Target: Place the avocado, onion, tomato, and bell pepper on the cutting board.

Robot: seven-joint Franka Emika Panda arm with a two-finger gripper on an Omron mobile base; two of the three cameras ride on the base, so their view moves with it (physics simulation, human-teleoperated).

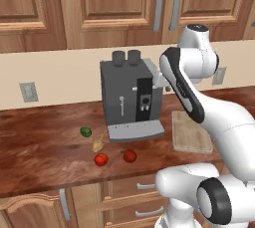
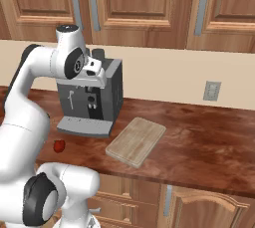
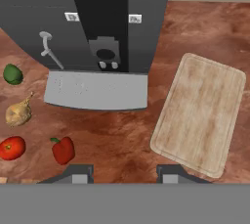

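Note:
Left and in front of the coffee machine's tray, four small items lie on the dark counter. The green avocado [image 1: 85,132] [image 3: 12,74] is farthest back. The tan onion [image 1: 97,145] [image 3: 18,113] comes after it, then the round red tomato [image 1: 101,160] [image 3: 11,147] near the counter edge. The red bell pepper [image 1: 130,156] [image 3: 63,149] [image 2: 59,146] with a green stem lies right of the tomato. The pale wooden cutting board [image 1: 191,132] [image 2: 136,141] [image 3: 200,113] lies bare to the machine's right. My gripper [image 3: 124,173] hangs high above the counter between pepper and board, open, holding nothing.
A grey coffee machine [image 1: 130,97] [image 2: 92,100] [image 3: 97,27] with a drip tray stands against the wall between the produce and the board. Wall cabinets hang above. The counter's front edge runs just beyond the tomato and the pepper.

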